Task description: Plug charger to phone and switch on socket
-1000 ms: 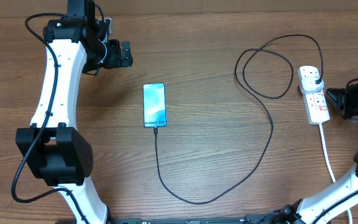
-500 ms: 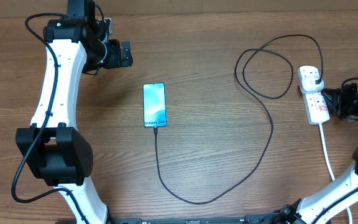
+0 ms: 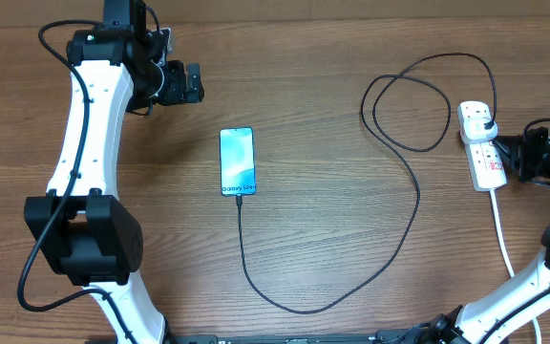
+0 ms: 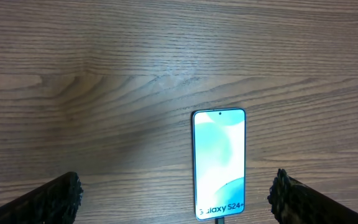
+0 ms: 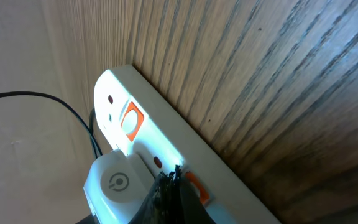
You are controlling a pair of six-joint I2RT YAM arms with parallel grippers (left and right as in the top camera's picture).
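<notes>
I see left fingers wide apart, holding nothing. Between them in wrist view, clear of both: phone, flat on surface, screen lit. Black charger has tip in phone's near edge; cable loops right, up to socket at far right. Right fingers pressed together, tips down on socket beside orange switch.

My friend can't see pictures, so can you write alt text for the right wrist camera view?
The shut right end effector points its dark tip at the white socket strip, right beside an orange-red switch. The thin black charger cable runs to a rounded white block on the strip, which lies on a wooden table.
</notes>
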